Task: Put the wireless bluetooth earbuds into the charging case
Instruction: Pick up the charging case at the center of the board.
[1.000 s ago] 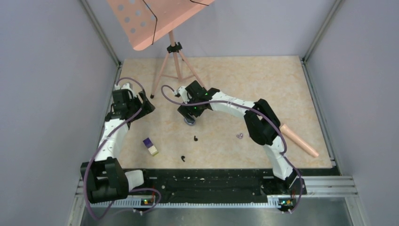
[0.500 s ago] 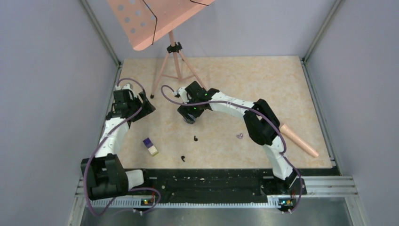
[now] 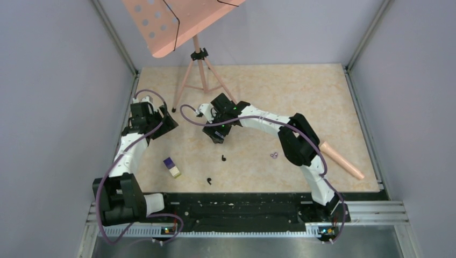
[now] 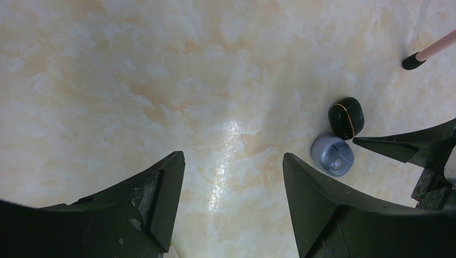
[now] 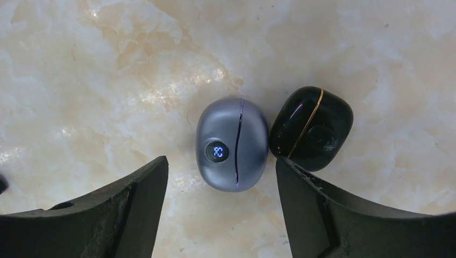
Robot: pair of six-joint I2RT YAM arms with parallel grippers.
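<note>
Two closed charging cases lie side by side: a grey-purple one (image 5: pixel 232 144) with a lit blue display and a black one (image 5: pixel 311 129) with a gold seam. My right gripper (image 5: pixel 221 177) hangs open just above them and hides them in the top view (image 3: pixel 215 133). Its right finger touches the black case's edge. My left gripper (image 4: pixel 232 161) is open and empty over bare table, left of both cases (image 4: pixel 332 155). Two black earbuds (image 3: pixel 223 158) (image 3: pixel 209 181) and two pale purple earbuds (image 3: pixel 274 155) lie loose nearer the arm bases.
A purple-and-cream block (image 3: pixel 172 167) lies near the left arm. A pink music stand (image 3: pixel 197 70) stands at the back, and one of its feet (image 4: pixel 413 61) shows in the left wrist view. A pink cylinder (image 3: pixel 342 159) lies at the right.
My right gripper has shifted slightly toward the arm bases and now covers the cases in the top view. The left arm has barely moved.
</note>
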